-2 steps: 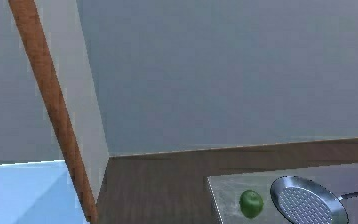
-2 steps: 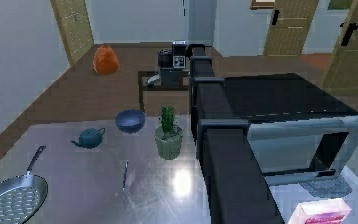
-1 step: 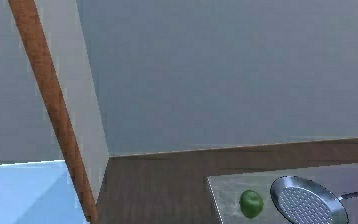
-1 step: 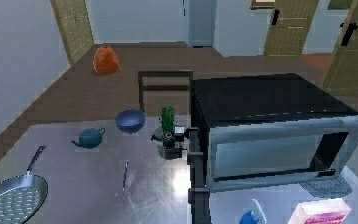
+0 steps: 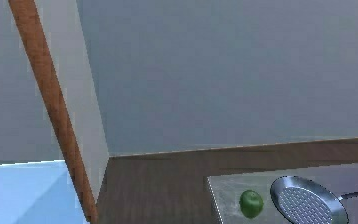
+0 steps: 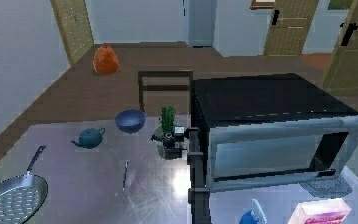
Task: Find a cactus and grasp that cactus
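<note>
A small green cactus (image 6: 167,120) stands upright in a dark pot (image 6: 170,150) on the shiny grey tabletop (image 6: 97,165), just left of a big microwave (image 6: 277,135). The dark arm bar (image 6: 197,185) rises from the bottom edge of the arm side view. At its far end the gripper (image 6: 177,142) sits right at the pot and the cactus. I cannot tell whether it holds anything, since the plant stands on the table at the fingers.
On the tabletop lie a blue bowl (image 6: 130,121), a blue teapot (image 6: 89,137), a thin utensil (image 6: 126,175) and a pan (image 6: 17,195). The forward view has that pan (image 5: 307,198) beside a green fruit (image 5: 251,204). A chair (image 6: 165,85) and an orange thing (image 6: 106,60) stand beyond.
</note>
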